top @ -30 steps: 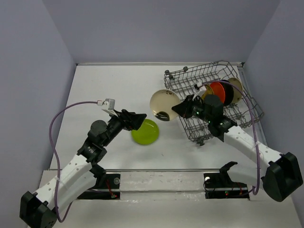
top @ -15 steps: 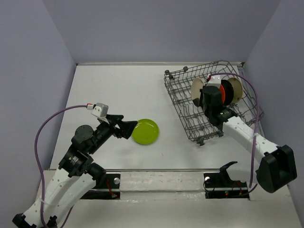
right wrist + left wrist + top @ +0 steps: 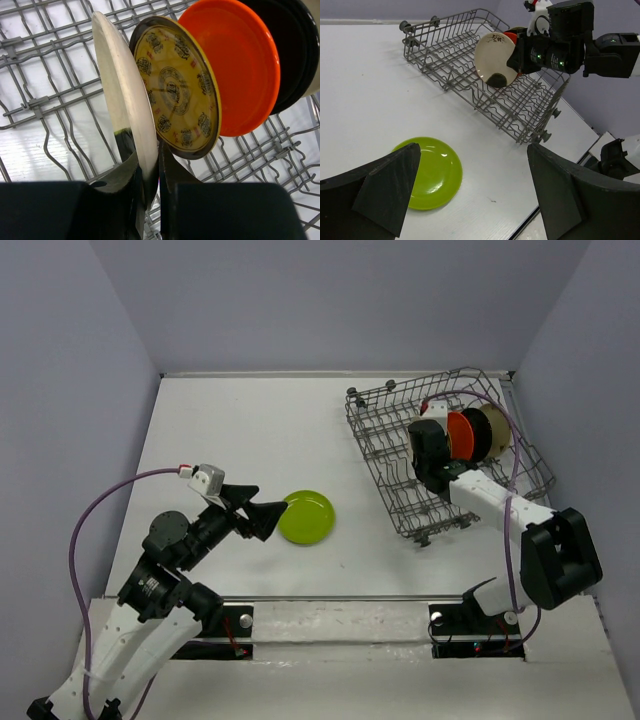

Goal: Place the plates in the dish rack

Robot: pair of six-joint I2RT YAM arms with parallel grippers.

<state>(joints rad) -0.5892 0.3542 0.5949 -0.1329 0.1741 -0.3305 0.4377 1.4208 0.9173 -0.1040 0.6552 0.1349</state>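
Note:
The dish rack (image 3: 398, 508) stands at the right rear; it also shows in the left wrist view (image 3: 451, 56). My right gripper (image 3: 424, 447) is inside it, shut on the near rim of the cream plate (image 3: 122, 95), which it holds upright on edge (image 3: 494, 56). Right beside the cream plate stand the brown gold-patterned plate (image 3: 175, 90), the orange plate (image 3: 459, 435) and the black plate (image 3: 491, 434). The lime green plate (image 3: 306, 517) lies flat on the table. My left gripper (image 3: 264, 511) is open and empty, just left of and above the green plate (image 3: 427, 172).
The white table (image 3: 240, 430) is walled by grey panels on three sides. The rack sits skewed, close to the right wall. The arm bases and a metal rail run along the near edge.
My right gripper has carried the cream plate from left of the rack into the rack, beside the brown plate. My left arm has drawn back toward the near left.

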